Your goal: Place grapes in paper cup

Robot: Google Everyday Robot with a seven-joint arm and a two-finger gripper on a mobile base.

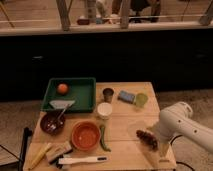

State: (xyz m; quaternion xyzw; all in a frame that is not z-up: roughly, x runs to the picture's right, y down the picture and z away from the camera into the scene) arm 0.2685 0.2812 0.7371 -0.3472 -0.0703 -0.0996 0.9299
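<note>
Grapes (146,136) are seen on the table's (125,127) right front, well apart from the paper cup (104,110). Gripper (156,134) is positioned at them; grip state cannot be told. Risk: berries dropped in transit if gripped loosely.

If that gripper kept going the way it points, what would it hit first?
Probably the grapes: the gripper hangs low at the front right of the table, pointing almost straight down at them; depth is unclear.
</note>
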